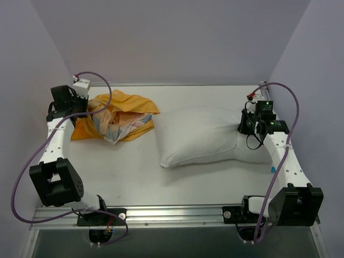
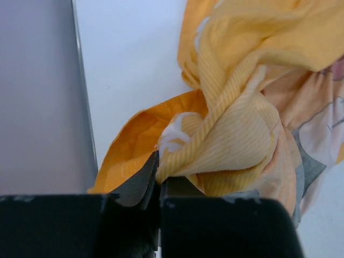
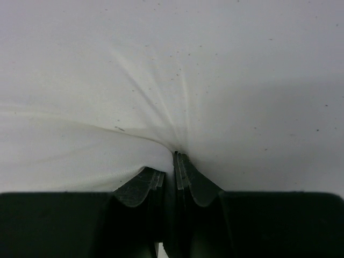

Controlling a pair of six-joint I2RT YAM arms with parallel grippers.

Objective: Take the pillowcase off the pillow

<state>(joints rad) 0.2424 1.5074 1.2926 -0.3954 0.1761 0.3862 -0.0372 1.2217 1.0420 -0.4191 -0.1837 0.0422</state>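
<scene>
The orange-yellow pillowcase (image 1: 119,117) lies crumpled in a heap at the back left of the table, fully apart from the pillow. My left gripper (image 1: 80,109) is at its left edge, shut on a twisted fold of the pillowcase (image 2: 226,140); the left gripper (image 2: 159,174) has its jaws pressed together on the striped cloth. The plump white pillow (image 1: 201,135) lies in the middle right. My right gripper (image 1: 242,126) is at its right end, shut on a pinch of the pillow (image 3: 161,97); the fabric puckers into the right gripper (image 3: 173,161).
Purple-grey walls close in the table (image 1: 123,172) on the left, back and right. A metal rail (image 1: 177,214) runs along the near edge between the two arm bases. A wall (image 2: 37,97) stands close to the left gripper's left side.
</scene>
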